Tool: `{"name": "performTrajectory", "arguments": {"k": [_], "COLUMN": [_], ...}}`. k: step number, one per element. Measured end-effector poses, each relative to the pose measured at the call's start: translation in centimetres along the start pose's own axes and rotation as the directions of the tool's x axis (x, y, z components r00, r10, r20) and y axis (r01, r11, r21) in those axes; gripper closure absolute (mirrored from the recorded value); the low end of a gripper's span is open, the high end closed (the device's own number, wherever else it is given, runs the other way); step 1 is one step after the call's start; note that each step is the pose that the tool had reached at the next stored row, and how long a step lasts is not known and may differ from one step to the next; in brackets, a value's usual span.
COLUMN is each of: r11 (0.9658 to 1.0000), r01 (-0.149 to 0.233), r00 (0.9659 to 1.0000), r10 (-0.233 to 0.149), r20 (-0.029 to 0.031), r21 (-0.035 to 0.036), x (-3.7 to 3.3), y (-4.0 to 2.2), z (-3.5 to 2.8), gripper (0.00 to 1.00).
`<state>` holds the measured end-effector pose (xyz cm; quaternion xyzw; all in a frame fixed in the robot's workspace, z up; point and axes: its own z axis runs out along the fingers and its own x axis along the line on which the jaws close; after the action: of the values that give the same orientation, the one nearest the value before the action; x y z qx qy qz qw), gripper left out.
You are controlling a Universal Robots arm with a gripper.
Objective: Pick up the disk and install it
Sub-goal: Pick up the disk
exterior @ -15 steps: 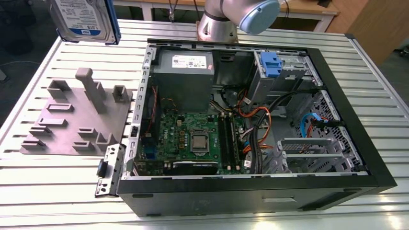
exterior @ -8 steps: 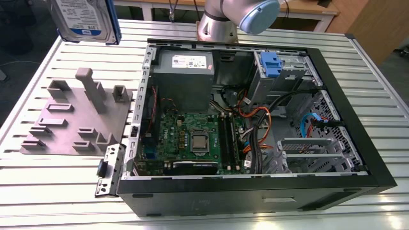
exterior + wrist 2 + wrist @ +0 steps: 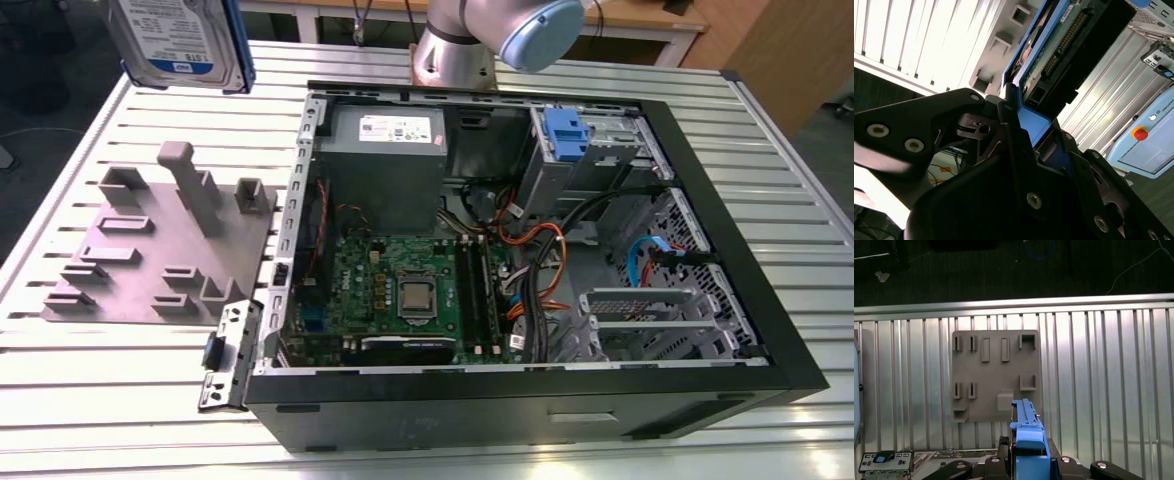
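Note:
The disk [image 3: 180, 40], a silver-grey drive with a white-and-blue label in a bright blue bracket, hangs in the air above the table's far corner at the exterior view's left. In both wrist views my gripper [image 3: 1029, 125] [image 3: 1029, 452] is shut on the blue bracket end of the disk [image 3: 1054, 45] [image 3: 1026, 427]. In the first wrist view the disk shows edge-on, high over the grey fixture plate [image 3: 996, 375]. The open computer case [image 3: 747, 250] lies on the table at the exterior view's right of the disk.
The grey fixture plate [image 3: 160, 245] with raised posts and slots lies on the slatted metal table [image 3: 107, 400], left of the case. Inside the case are a motherboard [image 3: 400, 290], a power supply box [image 3: 387, 160], cables and a blue latch [image 3: 567, 135]. The arm's base [image 3: 461, 45] stands behind the case.

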<state>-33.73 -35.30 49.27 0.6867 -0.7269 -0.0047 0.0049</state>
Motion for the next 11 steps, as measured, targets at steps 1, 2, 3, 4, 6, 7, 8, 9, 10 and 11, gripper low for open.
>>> {"name": "performTrajectory", "arguments": {"k": [1,2,3,4,6,7,8,9,10,11], "r11": [1.0000,1.0000,1.0000,1.0000,1.0000,1.0000,1.0000,1.0000,1.0000,1.0000], "r01": [0.000,0.000,0.000,0.000,0.000,0.000,0.000,0.000,0.000,0.000], "r00": [1.0000,1.0000,1.0000,1.0000,1.0000,1.0000,1.0000,1.0000,1.0000,1.0000], "r10": [0.000,0.000,0.000,0.000,0.000,0.000,0.000,0.000,0.000,0.000], "r20": [0.0000,0.0000,0.0000,0.0000,0.0000,0.0000,0.0000,0.0000,0.0000,0.0000], "r21": [0.0001,0.0000,-0.0001,0.0000,-0.0001,0.0000,0.0000,0.0000,0.0000,0.0000], "x": [0.00,0.00,-0.01,0.00,-0.01,-0.01,-0.01,-0.01,-0.01,-0.01], "y": [-0.01,-0.03,-0.04,-0.05,-0.07,-0.09,-0.11,-0.12,-0.15,-0.22], "z": [0.00,0.00,0.00,0.00,-0.01,0.00,0.00,0.00,0.00,0.00], "gripper": [0.64,0.64,0.64,0.64,0.64,0.64,0.64,0.64,0.64,0.64]}}
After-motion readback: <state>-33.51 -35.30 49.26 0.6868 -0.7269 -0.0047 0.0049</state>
